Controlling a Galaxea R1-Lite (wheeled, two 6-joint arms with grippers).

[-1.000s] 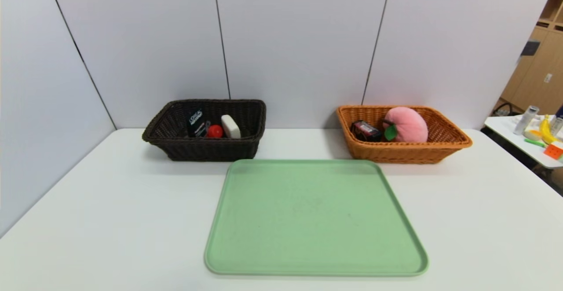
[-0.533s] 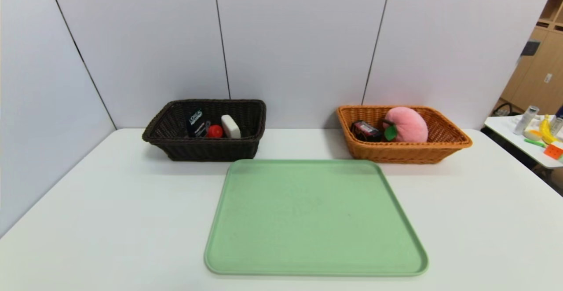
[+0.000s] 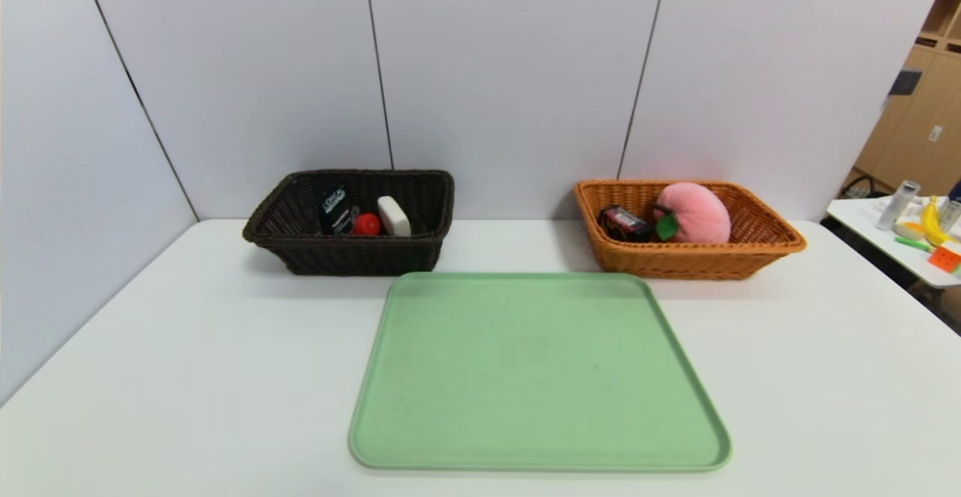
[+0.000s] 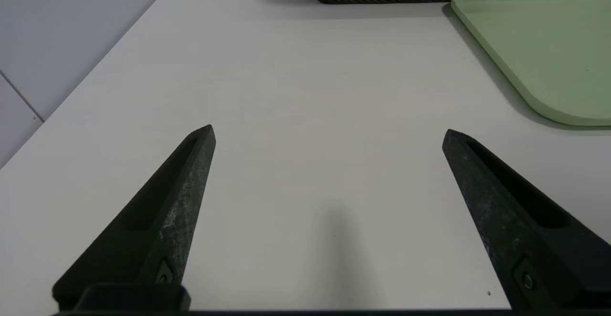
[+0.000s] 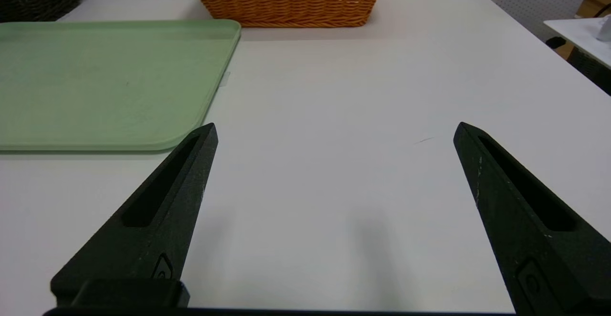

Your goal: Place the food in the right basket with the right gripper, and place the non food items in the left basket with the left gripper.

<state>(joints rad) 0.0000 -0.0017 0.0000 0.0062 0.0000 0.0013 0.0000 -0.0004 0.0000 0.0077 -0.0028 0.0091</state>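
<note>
Left gripper [image 4: 328, 132] and right gripper [image 5: 335, 130] both spread wide, holding nothing, low over table [image 3: 188, 377] either side of green tray [image 3: 537, 369].

Head view: high, facing forward and down; green tray [image 3: 539, 373] central, dark basket [image 3: 353, 253] at 11 o'clock, orange basket [image 3: 687, 260] at 1 o'clock.
Left wrist view: low over the white table [image 4: 305, 91], close; shares tray corner and dark basket base.
Right wrist view: low, close; shares tray, orange basket base.
</note>
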